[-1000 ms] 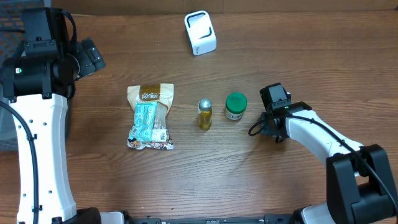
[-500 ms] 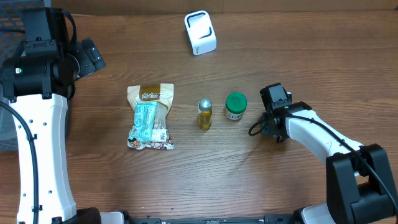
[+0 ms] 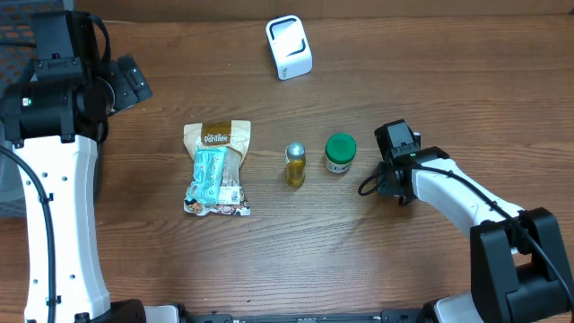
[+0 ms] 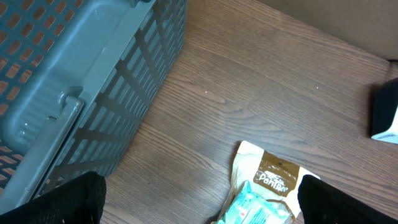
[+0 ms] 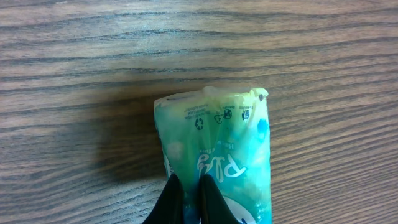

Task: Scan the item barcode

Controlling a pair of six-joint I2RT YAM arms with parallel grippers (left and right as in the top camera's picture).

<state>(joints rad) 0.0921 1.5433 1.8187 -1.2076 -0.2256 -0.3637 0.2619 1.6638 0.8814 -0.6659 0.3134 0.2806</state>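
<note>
Teal packet is apparently pinched on the worktop by the right gripper; left gripper is spread; nothing scanned yet

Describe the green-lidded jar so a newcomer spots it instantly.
On the wooden table, a row of three items runs across the middle, below the white scanner. The jar is the rightmost; its round green lid sets it apart from the silver-capped yellow bottle and the snack bag.

A grey lattice basket sits beside bare wood-grain table.
</note>
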